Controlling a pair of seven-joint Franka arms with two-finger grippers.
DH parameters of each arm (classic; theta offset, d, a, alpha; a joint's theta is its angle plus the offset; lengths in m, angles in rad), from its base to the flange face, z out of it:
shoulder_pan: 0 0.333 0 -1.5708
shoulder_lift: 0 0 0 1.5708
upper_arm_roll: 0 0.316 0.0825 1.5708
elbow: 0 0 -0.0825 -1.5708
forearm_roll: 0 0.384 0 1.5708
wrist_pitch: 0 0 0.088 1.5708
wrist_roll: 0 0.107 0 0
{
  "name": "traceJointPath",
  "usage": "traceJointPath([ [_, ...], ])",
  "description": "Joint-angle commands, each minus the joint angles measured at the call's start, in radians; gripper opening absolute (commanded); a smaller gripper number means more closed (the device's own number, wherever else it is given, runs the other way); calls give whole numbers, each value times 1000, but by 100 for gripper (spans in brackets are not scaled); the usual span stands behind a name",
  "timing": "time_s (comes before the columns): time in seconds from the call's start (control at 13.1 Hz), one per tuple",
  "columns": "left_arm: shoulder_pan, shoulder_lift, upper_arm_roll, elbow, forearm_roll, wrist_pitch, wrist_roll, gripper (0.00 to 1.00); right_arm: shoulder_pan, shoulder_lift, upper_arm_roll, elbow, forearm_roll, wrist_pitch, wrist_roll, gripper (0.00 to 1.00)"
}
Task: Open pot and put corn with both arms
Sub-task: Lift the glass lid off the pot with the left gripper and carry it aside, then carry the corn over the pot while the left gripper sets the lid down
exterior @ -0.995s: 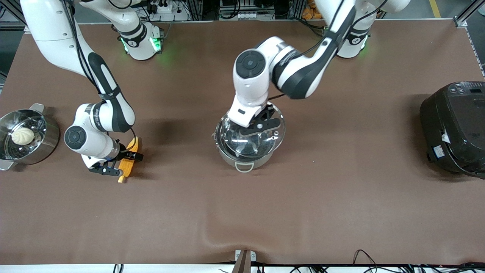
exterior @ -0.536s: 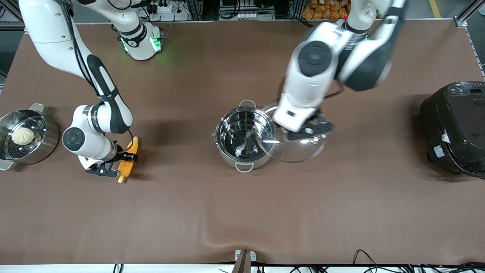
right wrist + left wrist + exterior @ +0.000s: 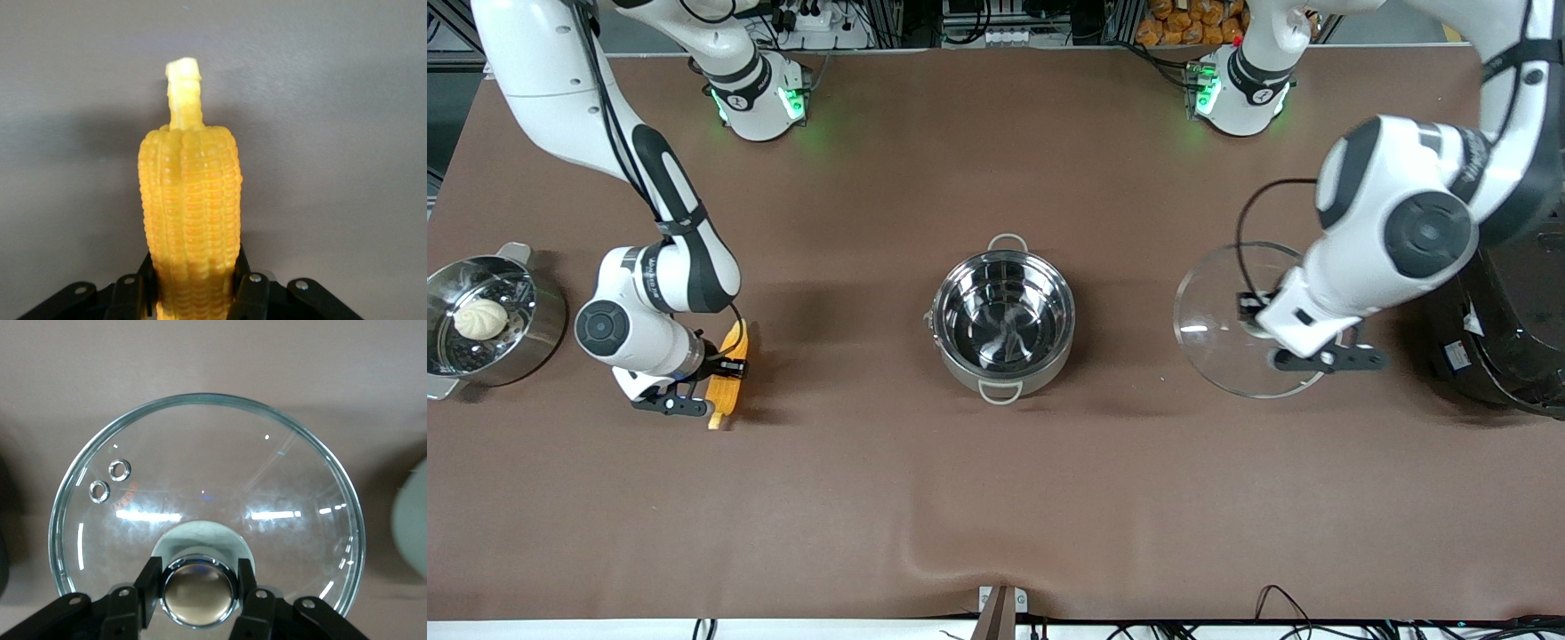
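The corn (image 3: pixel 190 220) is yellow-orange with rowed kernels (pale stub), the pot (image 3: pixel 1003 322) shiny silver, the table (image 3: pixel 996 498) brown.

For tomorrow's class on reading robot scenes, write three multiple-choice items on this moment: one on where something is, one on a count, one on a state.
1. Where is the glass lid?
A. On the pot
B. Held by its knob in the left gripper, toward the left arm's end of the table
C. Inside the rice cooker

2. How many loop handles does the pot show?
A. One
B. Two
C. Four

3. What is the state of the right gripper?
A. Shut on the corn
B. Open above the steamer pot
C. Holding the lid

Answers: 1 B, the left wrist view shows fingers clamping the knob, and the front view shows the lid away from the pot. 2 B, one handle on each of two rim sides. 3 A, the right wrist view shows fingers pressed against the cob.
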Motion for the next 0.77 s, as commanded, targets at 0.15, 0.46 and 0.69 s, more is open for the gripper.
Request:
traceJointPath([
  [0.15,133,-61,-11,-279,23,287,135,0,75,-125,37,92,45,-241,41,0],
  [0.46,182,-35,-11,-446,25,555,192,0,168,-110,65,299,90,-480,49,0],
  [0.69,196,14,-10,-505,37,685,192,0,294,-96,65,376,123,-500,151,0],
])
